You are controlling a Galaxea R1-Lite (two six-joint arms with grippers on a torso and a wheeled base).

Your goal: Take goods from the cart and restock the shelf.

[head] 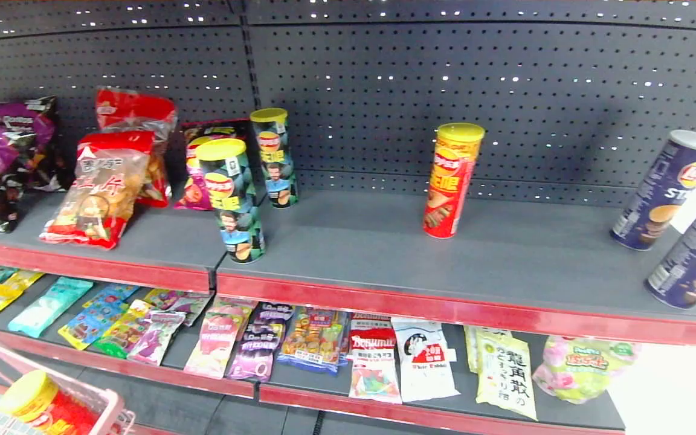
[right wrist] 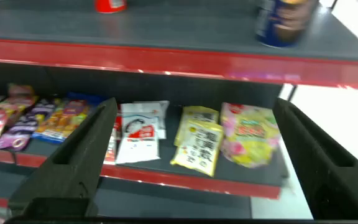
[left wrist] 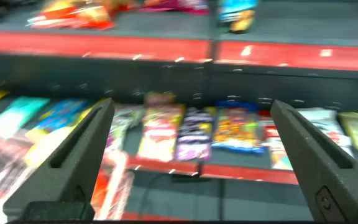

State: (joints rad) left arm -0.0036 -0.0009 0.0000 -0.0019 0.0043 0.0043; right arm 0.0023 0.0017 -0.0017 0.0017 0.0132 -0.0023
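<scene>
Cart (head: 108, 403) rim at 7 o'clock in head view; red can with yellow lid (head: 40, 402) tilted inside. Upper shelf (head: 384, 248): matching red can (head: 451, 181) upright at 2 o'clock, dark-blue cans (head: 665, 193) at 3 o'clock, snack bags (head: 100, 193) at 9 o'clock. Left gripper (left wrist: 191, 109) spread wide, empty, facing lower-tier sachets (left wrist: 194, 134). Right gripper (right wrist: 194, 106) likewise spread, holding nothing.

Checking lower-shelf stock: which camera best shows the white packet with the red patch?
The head view: the white packet lies whole on the lower shelf, nothing across it. The right wrist view has the packet beside a finger; in the left wrist view a finger hides part of the packet.
</scene>
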